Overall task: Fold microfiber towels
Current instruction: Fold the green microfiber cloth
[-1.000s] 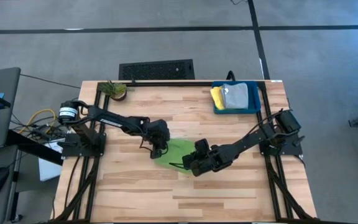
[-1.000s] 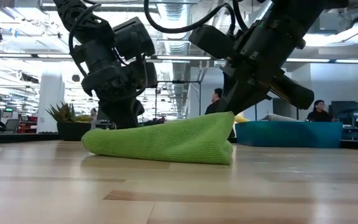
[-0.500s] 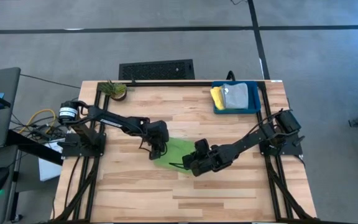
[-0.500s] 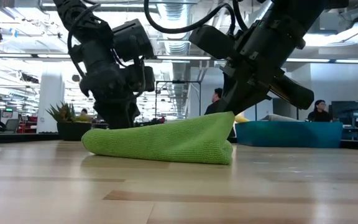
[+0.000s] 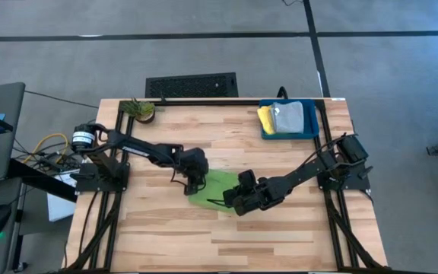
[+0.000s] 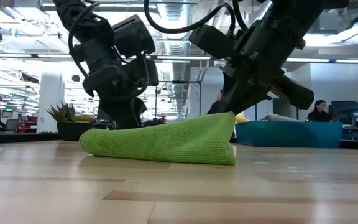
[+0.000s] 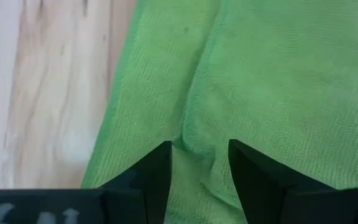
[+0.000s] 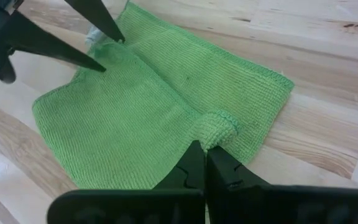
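A lime green microfiber towel [image 5: 213, 187] lies folded at the middle of the table, and the low view shows its near right end [image 6: 227, 121] raised. My left gripper [image 7: 199, 146] stands open over the towel's left end, a low ridge of cloth [image 7: 191, 134] between its fingers. The right wrist view shows those fingers [image 8: 107, 37] spread at that end. My right gripper [image 8: 205, 152] is shut on the towel's near right corner. A yellow towel [image 5: 267, 119] and a grey towel [image 5: 289, 116] lie in the teal bin [image 5: 310, 133]. My left gripper's fingertips [image 8: 120, 40] stand at the towel's surface on either side of the ridge, slanting down from the table's left. Whether they touch the cloth, I cannot tell. My right gripper pinches a bunched corner of the towel's upper layer [image 8: 216, 127] between its two fingers, slanting down from the table's right. That corner is lifted off the table while the remainder of the towel lies flat.
The teal bin [image 6: 288, 134] stands at the table's far right corner. A small potted plant [image 5: 141, 109] sits at the far left. Bare wood lies along the near edge [image 5: 219, 243]. People show in the room behind the table.
My left gripper has opened and let go of the towel's left end without moving away. That end has settled a little flatter and wider on the table. My right gripper has kept its hold and stayed still.
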Motion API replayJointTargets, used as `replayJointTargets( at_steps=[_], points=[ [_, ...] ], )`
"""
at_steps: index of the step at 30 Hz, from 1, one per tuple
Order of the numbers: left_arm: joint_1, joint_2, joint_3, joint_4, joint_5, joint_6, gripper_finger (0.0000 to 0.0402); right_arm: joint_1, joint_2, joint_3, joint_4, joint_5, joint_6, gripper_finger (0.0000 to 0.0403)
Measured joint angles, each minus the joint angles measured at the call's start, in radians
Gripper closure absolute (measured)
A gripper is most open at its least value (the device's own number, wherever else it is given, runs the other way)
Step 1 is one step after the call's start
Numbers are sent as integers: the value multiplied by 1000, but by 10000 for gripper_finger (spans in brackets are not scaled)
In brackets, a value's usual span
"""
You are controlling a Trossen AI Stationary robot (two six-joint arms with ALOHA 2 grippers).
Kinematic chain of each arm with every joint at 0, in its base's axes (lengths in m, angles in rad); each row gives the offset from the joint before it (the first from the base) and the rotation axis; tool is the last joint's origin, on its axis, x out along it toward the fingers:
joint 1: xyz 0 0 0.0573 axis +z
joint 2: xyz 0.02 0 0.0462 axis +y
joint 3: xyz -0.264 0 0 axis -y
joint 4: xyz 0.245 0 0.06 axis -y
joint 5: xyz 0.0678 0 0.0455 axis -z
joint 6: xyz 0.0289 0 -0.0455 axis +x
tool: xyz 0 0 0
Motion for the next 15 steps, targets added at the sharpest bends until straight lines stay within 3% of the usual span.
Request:
replayJointTargets(
  at_steps=[7, 15],
  points=[
    [-31, 0, 0, 6, -44, 64, 269, 0, 0, 0, 0, 0, 0, 392],
    [-38, 0, 0, 5, -92, 86, 391, 0, 0, 0, 0, 0, 0, 392]
  ],
)
